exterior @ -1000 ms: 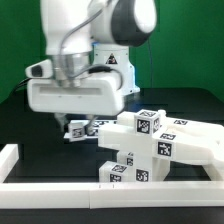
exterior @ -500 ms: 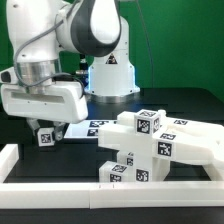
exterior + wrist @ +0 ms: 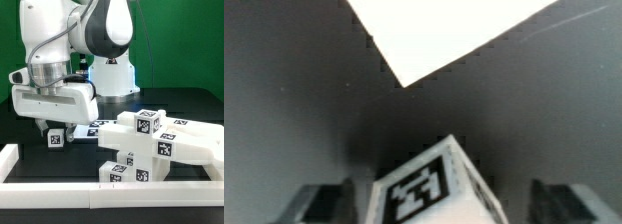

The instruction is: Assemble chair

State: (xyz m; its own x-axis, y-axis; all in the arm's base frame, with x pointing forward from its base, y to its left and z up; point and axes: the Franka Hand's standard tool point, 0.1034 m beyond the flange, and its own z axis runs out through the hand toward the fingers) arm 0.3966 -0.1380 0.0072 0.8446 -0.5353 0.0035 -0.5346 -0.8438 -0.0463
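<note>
**Small cube at the hand, chair stack waiting alongside**

While the arm hangs low at the exterior view's left, the hand (image 3: pixel 55 133) has a small tagged cube (image 3: pixel 56 139) between its fingers. In the wrist view that cube (image 3: pixel 423 190) sits in the middle, and the fingers are closed on its sides, so the hand is gripping the piece. Whether the cube rests on the black desk (image 3: pixel 30 130) or is only just clear of it I cannot tell.

The rest of the chair, a white stepped stack of bars and blocks (image 3: pixel 150 145), lies toward the exterior view's right, near the cube but apart from it. The marker board (image 3: pixel 92 128) lies flat behind, between the two.

My reading is that this is a handling step on one loose piece, a set-down or a regrasp. The next move likely calls for a squarer hold on the cube, then carrying it across to its seat on the stack without knocking the joined parts.
</note>
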